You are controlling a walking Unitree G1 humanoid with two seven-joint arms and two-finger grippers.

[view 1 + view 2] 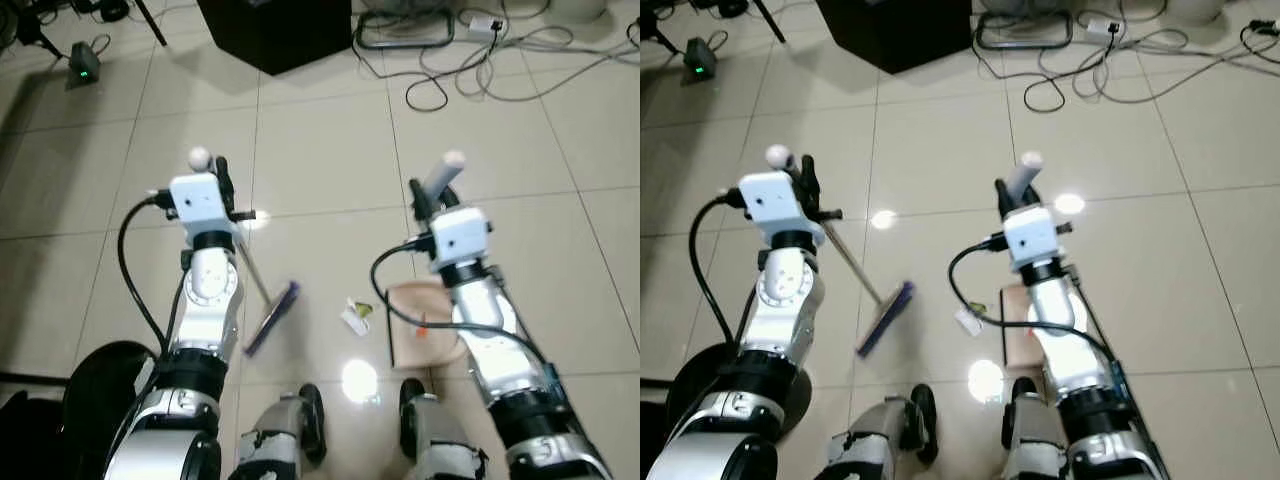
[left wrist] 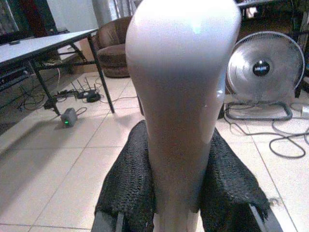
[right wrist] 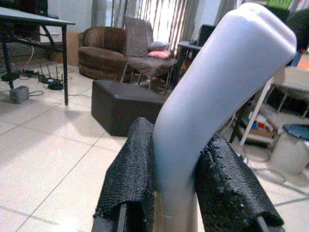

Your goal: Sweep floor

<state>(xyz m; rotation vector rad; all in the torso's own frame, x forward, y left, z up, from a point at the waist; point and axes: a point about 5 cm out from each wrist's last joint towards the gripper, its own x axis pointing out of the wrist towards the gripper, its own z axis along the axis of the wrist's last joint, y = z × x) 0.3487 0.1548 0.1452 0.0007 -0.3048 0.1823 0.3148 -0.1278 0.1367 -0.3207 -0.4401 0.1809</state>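
Note:
My left gripper (image 1: 218, 178) is shut on the white handle (image 2: 181, 96) of a broom, whose black fingers (image 2: 128, 183) press it from both sides. The thin stick slants down to a purple brush head (image 1: 272, 318) resting on the tiled floor before my feet. My right gripper (image 1: 430, 198) is shut on the pale grey handle (image 3: 217, 96) of a beige dustpan (image 1: 425, 335), which lies flat on the floor to the right. A small white and yellow wrapper (image 1: 356, 315) lies between the brush head and the dustpan's left edge.
A black box (image 1: 275, 30) stands ahead, with a fan base (image 1: 403, 28) and loose cables (image 1: 470, 70) to its right. At the far left sits a small device with a green light (image 1: 84, 68). A dark round object (image 1: 100, 370) lies by my left side.

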